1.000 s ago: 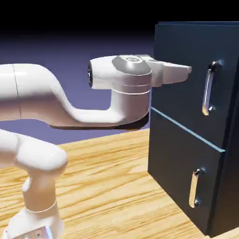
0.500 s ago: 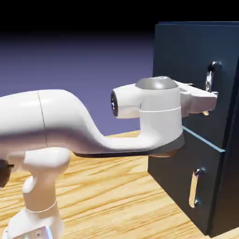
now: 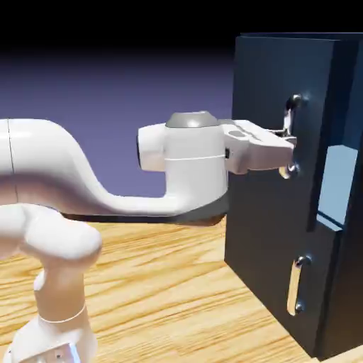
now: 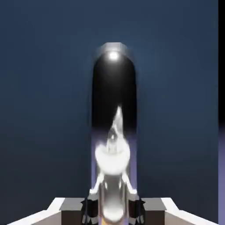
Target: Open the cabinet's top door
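The top door (image 3: 266, 78) was shut a second ago and now stands partly open — its handle-side edge has swung out from the cabinet (image 3: 344, 283), and a light blue interior surface (image 3: 339, 184) has come into sight behind it. The door's silver handle (image 3: 288, 117) has shifted toward the exterior view's left with it. The fingers (image 4: 91, 211), apart from that handle at first, have closed on it — and the arm (image 3: 195, 170), after reaching lower and further right, has drawn back toward the exterior view's left.
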